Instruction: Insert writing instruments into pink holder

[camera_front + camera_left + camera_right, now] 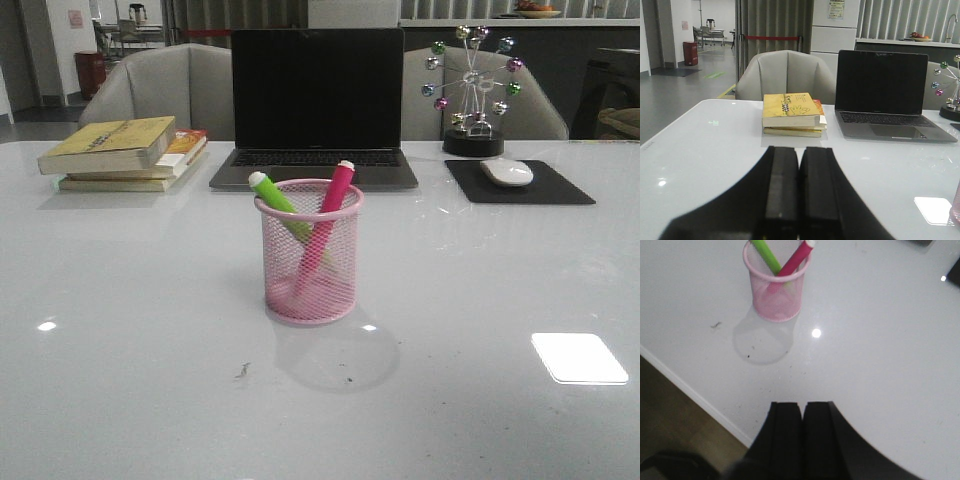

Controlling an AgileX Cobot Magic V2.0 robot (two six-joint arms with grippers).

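Observation:
The pink wire-mesh holder (pixel 309 285) stands upright in the middle of the white table. Inside it lean the lime green pen (pixel 275 195) and the magenta pen (pixel 336 190), crossed, white ends up above the rim. The right wrist view shows the same holder (pixel 776 295) with the green pen (pixel 765 255) and the magenta pen (pixel 795 260), well ahead of my right gripper (pixel 802 405), which is shut and empty over the table's near edge. My left gripper (pixel 799 150) is shut with nothing in it, above bare table facing the books. Neither gripper appears in the front view.
A stack of books (pixel 125 150) lies at the back left, an open laptop (pixel 316 105) behind the holder, a mouse (pixel 507 172) on a black pad (pixel 560 185) and a ball ornament (pixel 474 90) at the back right. The table edge (pixel 690 392) is near my right gripper.

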